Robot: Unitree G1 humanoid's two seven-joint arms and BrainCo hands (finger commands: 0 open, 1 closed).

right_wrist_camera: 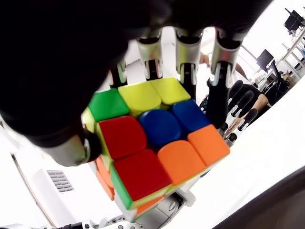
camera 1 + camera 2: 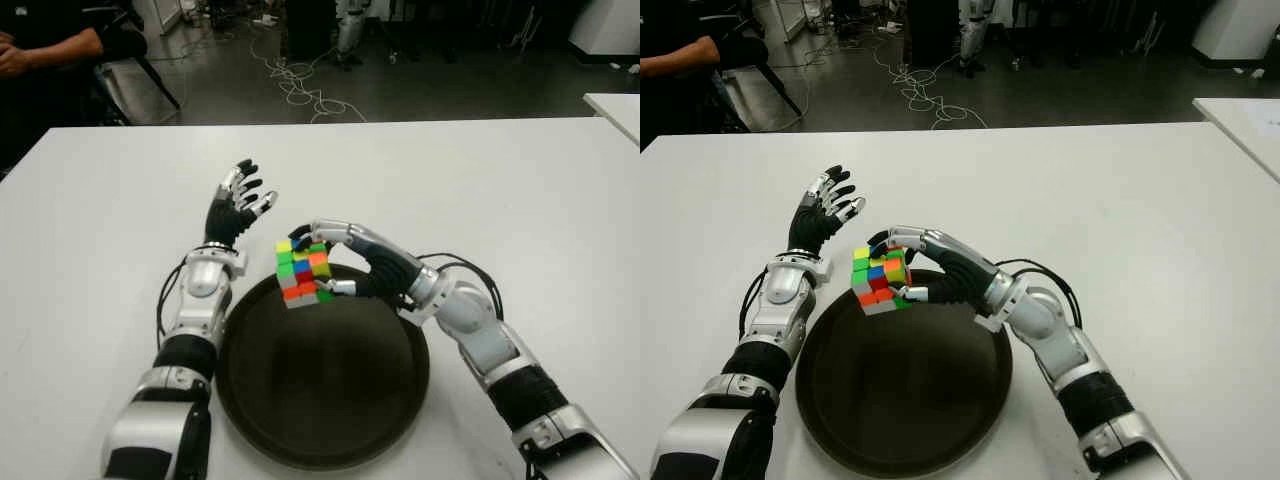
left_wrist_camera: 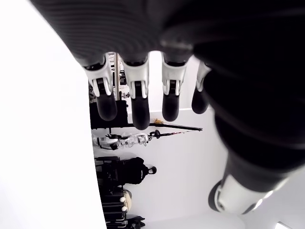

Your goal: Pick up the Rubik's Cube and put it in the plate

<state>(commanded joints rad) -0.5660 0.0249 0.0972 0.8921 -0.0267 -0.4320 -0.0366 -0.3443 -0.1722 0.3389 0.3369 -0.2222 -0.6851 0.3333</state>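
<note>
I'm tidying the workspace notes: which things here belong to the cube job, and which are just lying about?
Part of the job:
- Rubik's Cube, gripped in the right hand over the plate's far rim
- dark plate on the white table

Just about:
- left hand, open, left of the cube
- cables on the floor
- seated person at the far left

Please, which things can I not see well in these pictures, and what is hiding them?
- Rubik's Cube: its far faces are hidden by the cube itself in the eye views.
- Whether the cube touches the plate: it does not; it shows over the far rim.
- Person: cut off by the top left edge, eye views.
- Left hand: left wrist view shows its fingers only; palm blocks the rest.
</note>
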